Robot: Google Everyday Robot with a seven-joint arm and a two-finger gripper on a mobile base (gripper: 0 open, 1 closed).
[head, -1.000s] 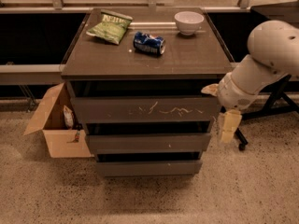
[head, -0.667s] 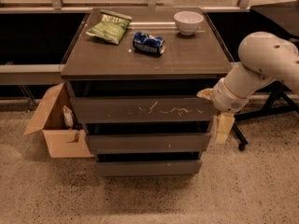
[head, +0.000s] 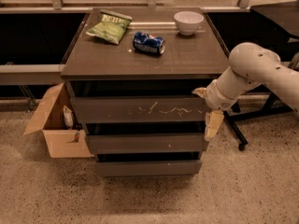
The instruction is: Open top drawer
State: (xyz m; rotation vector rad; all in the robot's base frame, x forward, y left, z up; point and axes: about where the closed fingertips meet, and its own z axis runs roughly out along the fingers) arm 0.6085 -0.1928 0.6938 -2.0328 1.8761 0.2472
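The top drawer (head: 140, 110) is the widest grey-brown front under the cabinet top, with white scratch marks across its middle. It sits slightly forward of the two narrower drawer fronts (head: 145, 143) below it. My gripper (head: 208, 109) is at the right end of the top drawer front, on a white arm (head: 252, 71) that comes in from the right. Its fingers are apart: one pale fingertip (head: 201, 92) is by the drawer's upper right corner, and the other (head: 214, 124) hangs just below its lower right corner. Nothing is held between them.
On the cabinet top (head: 187, 55) lie a green chip bag (head: 110, 27), a blue can (head: 149, 43) on its side and a white bowl (head: 188, 21). An open cardboard box (head: 58, 125) stands on the floor at the left. A black chair base (head: 240, 134) is at the right.
The arm has swung left and the gripper has moved from beside the cabinet up against the right end of the top drawer front. The drawers have not moved.
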